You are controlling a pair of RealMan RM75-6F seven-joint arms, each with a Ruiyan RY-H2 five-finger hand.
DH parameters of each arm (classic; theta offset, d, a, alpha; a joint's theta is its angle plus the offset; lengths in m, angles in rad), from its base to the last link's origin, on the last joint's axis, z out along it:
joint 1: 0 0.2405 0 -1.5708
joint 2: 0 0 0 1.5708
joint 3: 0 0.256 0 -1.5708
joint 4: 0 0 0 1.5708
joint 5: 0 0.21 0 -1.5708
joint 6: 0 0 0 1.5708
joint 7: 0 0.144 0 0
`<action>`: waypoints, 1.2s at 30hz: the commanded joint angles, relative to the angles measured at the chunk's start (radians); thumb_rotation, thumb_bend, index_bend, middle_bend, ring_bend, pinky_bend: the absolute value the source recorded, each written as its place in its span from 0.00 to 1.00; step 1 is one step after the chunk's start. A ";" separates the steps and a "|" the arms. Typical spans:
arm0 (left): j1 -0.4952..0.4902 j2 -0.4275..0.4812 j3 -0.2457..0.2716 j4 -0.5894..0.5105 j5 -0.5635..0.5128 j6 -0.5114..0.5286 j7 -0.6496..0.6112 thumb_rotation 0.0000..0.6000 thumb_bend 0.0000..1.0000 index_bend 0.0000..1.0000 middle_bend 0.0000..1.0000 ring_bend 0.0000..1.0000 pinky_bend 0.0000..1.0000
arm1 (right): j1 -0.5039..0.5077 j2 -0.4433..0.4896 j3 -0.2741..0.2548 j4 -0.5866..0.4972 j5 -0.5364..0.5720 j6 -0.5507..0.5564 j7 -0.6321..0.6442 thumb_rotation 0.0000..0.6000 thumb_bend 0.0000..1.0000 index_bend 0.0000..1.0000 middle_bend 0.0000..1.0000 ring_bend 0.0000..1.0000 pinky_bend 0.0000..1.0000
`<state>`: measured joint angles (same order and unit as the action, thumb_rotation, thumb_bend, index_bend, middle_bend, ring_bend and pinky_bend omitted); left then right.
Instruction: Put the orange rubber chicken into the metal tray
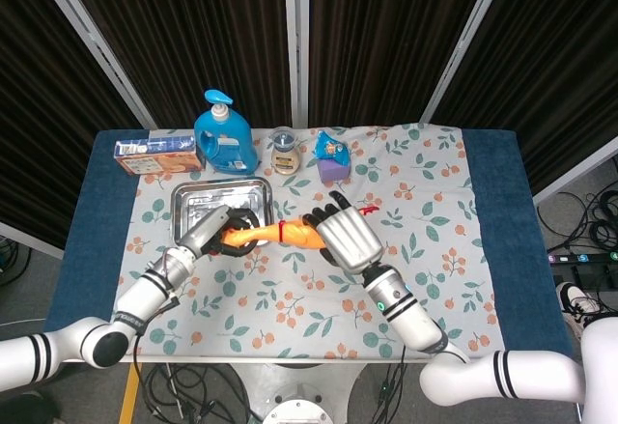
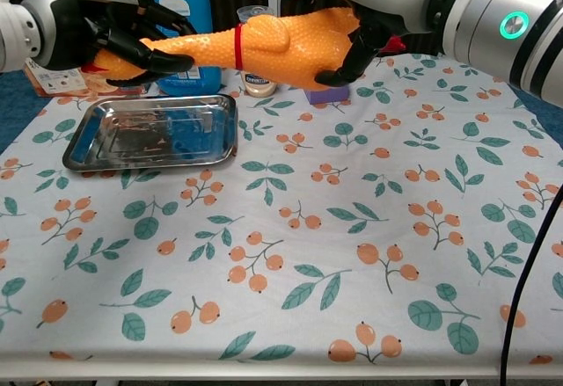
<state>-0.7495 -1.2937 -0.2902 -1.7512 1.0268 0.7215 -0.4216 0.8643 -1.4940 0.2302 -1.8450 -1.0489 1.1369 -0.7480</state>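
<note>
A robot test lab, black curtains (image 1: 193, 28) hanging behind on metal poles (image 1: 92, 33), floral tablecloth (image 1: 425, 202) over a small table, household props lined along the back edge, cables and a power strip (image 1: 584, 258) on the floor

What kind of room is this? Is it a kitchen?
Probably not a kitchen; more likely a robot test lab. Black curtains hang behind the table, loose cables lie on the floor, and two robot hands hold a rubber chicken.

No label is legible — jar's (image 2: 257, 76) print too small.
</note>
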 commanded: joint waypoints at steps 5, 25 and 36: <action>0.001 0.002 0.000 0.003 -0.008 -0.007 -0.004 1.00 0.78 0.80 0.83 0.78 0.93 | 0.001 0.013 0.000 -0.023 0.015 0.007 -0.002 1.00 0.00 0.00 0.15 0.11 0.09; 0.003 0.011 -0.005 -0.010 -0.003 -0.010 -0.006 1.00 0.77 0.80 0.83 0.78 0.93 | 0.023 0.016 -0.005 -0.012 0.046 0.006 -0.016 1.00 0.13 0.14 0.29 0.14 0.05; 0.005 0.006 0.000 -0.013 0.002 -0.007 0.000 1.00 0.77 0.80 0.83 0.78 0.93 | 0.034 -0.015 -0.003 0.013 0.029 0.013 0.007 1.00 0.65 0.69 0.67 0.46 0.12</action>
<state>-0.7448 -1.2874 -0.2902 -1.7638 1.0285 0.7146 -0.4219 0.8974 -1.5081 0.2284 -1.8321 -1.0199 1.1504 -0.7411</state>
